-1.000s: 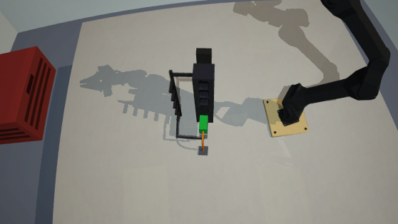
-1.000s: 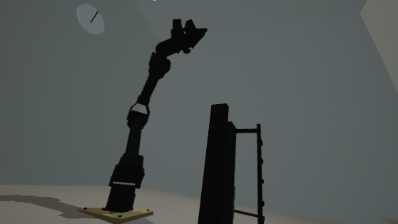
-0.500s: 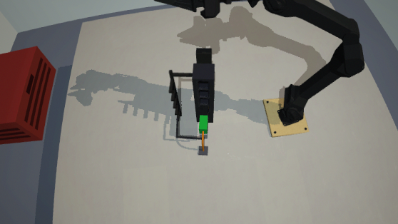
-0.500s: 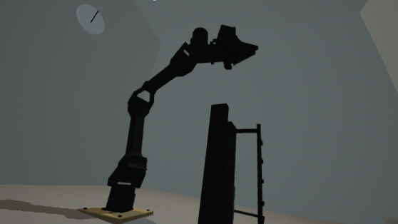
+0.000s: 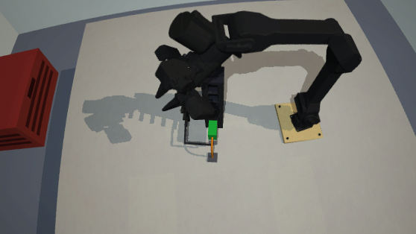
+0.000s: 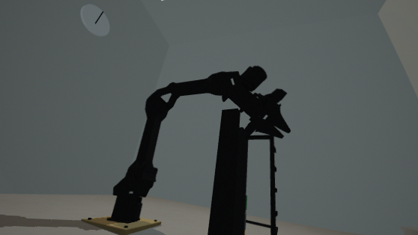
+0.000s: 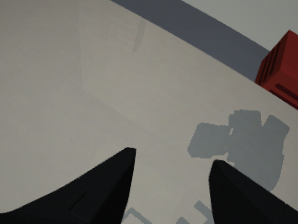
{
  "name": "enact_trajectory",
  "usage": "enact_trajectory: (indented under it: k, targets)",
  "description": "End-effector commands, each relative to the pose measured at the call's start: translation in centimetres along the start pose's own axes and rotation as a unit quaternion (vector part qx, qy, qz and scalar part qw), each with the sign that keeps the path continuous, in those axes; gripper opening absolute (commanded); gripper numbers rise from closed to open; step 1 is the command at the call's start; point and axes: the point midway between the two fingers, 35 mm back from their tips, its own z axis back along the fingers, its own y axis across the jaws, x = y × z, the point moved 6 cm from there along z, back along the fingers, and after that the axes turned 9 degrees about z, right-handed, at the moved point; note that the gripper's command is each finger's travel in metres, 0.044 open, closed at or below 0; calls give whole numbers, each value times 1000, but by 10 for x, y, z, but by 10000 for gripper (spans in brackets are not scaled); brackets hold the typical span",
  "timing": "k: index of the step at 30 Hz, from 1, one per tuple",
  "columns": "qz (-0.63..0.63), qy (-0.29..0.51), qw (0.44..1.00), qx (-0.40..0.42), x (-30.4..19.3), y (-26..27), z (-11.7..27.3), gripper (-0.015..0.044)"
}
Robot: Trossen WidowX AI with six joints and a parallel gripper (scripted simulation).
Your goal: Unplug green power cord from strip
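My gripper (image 7: 173, 163) hangs near the top of the tall power strip (image 5: 220, 83), its 2 fingers partly closed with a plain gap between them and nothing in it; through the wrist view I see only pale table (image 7: 100, 76) between the dark pointed tips. The green plug (image 5: 212, 130) sits low on the strip, well below my hand, and looks plugged in, with the orange cord (image 5: 212, 147) running from it down to a small grey block (image 5: 212, 157) on the table. My worry, as I judge it, is the descent: the strip is a tall, thin black slab with a spindly ladder-like rack (image 6: 270, 179) beside it, and my wrist is already close against its upper end, so a careless drop could knock it or snag a rung. The gap may also be too narrow for the blocky, flat-faced plug, so I could push it instead of straddling it. The cord looks thin and stiff, poor to grab. A ribbed red box (image 5: 26, 98) stands well apart.
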Motion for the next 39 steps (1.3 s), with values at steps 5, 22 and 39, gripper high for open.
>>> enact_trajectory:
  k: [5,22,39]
  targets:
    - [264,209,925,174,-54,72,-58,160]
    - [406,294,808,310,-86,107,-69,160]
    - [407,294,808,309,-97,91,-63,160]
